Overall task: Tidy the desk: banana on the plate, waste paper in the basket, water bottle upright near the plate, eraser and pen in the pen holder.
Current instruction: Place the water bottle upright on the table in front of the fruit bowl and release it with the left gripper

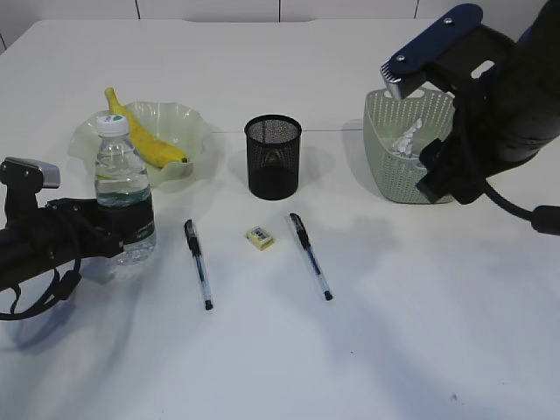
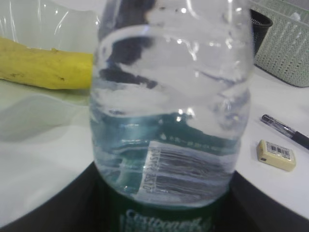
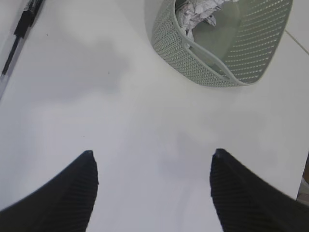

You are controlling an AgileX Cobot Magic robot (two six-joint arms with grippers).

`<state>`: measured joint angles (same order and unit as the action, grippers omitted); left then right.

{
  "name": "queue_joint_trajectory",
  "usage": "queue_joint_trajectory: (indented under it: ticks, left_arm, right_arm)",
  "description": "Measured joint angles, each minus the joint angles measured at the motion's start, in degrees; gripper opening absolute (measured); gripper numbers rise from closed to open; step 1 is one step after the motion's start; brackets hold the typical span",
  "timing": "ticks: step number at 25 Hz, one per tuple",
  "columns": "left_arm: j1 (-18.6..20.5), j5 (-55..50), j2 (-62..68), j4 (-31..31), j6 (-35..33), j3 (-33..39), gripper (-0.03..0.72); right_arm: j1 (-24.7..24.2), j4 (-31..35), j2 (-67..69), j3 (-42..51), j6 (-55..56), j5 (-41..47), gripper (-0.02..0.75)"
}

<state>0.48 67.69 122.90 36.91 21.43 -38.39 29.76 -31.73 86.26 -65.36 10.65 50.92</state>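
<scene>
The water bottle (image 1: 122,188) stands upright just in front of the pale green plate (image 1: 188,118), which holds the banana (image 1: 149,140). My left gripper (image 1: 118,238) is shut on the bottle's lower part, and the bottle (image 2: 174,96) fills the left wrist view. Crumpled waste paper (image 1: 409,137) lies in the green basket (image 1: 398,175). Two pens (image 1: 198,262) (image 1: 311,256) and a yellow eraser (image 1: 260,237) lie on the table in front of the black mesh pen holder (image 1: 273,157). My right gripper (image 3: 153,164) is open and empty above bare table beside the basket (image 3: 193,63).
The right arm (image 1: 499,105) hangs over the basket's right side. The left wrist view also shows the banana (image 2: 43,67), the eraser (image 2: 275,154) and a pen (image 2: 285,130). A pen (image 3: 19,34) lies at the left edge of the right wrist view.
</scene>
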Motion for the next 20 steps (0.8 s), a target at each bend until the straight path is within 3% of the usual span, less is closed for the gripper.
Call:
queue_joint_trajectory:
  ticks: [10, 20]
  left_arm:
    - [0.0, 1.88, 1.05, 1.08, -1.95, -0.08, 0.405]
    - [0.0, 1.77, 1.15, 1.55, -2.04, -0.08, 0.471]
  right_arm:
    - [0.0, 0.0, 0.0, 0.0, 0.0, 0.28, 0.538]
    - [0.0, 0.0, 0.0, 0.0, 0.0, 0.28, 0.538]
